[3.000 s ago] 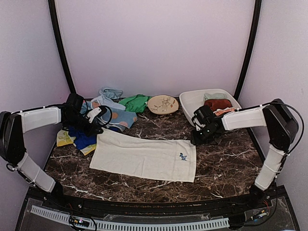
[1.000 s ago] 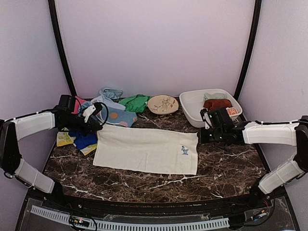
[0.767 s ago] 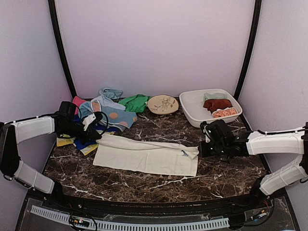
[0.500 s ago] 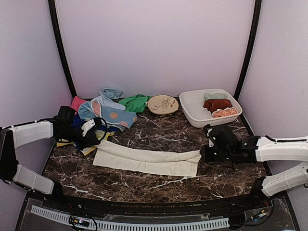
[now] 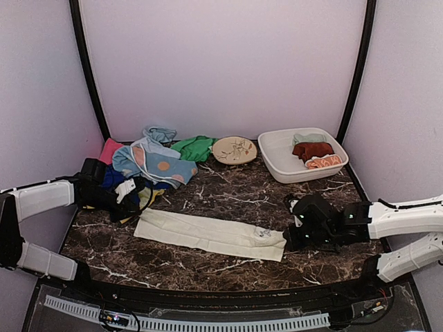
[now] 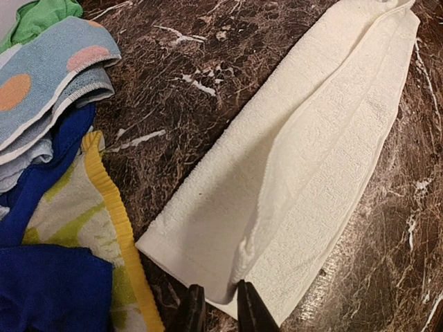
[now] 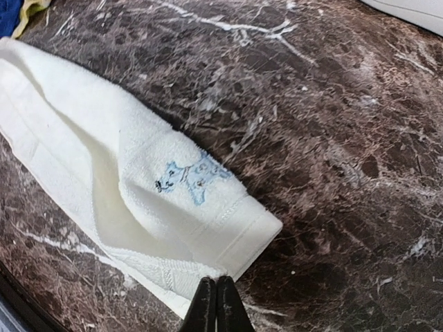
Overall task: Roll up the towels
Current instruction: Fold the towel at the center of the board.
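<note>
We see the cream towel (image 5: 208, 234) lying on the dark marbled tabletop (image 5: 228, 194), folded lengthwise into a long narrow strip. It runs across the near half from the left side toward the right and slants slightly toward the near edge at its right end. A small blue embroidered motif (image 7: 190, 181) sits on the top layer by that right end.

The left jaws sit at the strip's left end. They stand a narrow gap apart, with the towel's hem just at their tips, and the cloth there rests on the tabletop. The right jaws are at the opposite end, pressed together right at the hem, nipping its edge as far as we can see.

Just beside the left end lies a yellow-edged towel (image 6: 111, 207), with a blue towel (image 6: 48, 290) overlapping it. Toward the far left corner, a light blue towel with orange dots (image 5: 156, 164) and a green towel (image 5: 194, 147) lie heaped. Near the far right corner a white tub (image 5: 273, 149) holds a dark red towel (image 5: 313, 149), with a round patterned plate (image 5: 234, 149) beside it.
</note>
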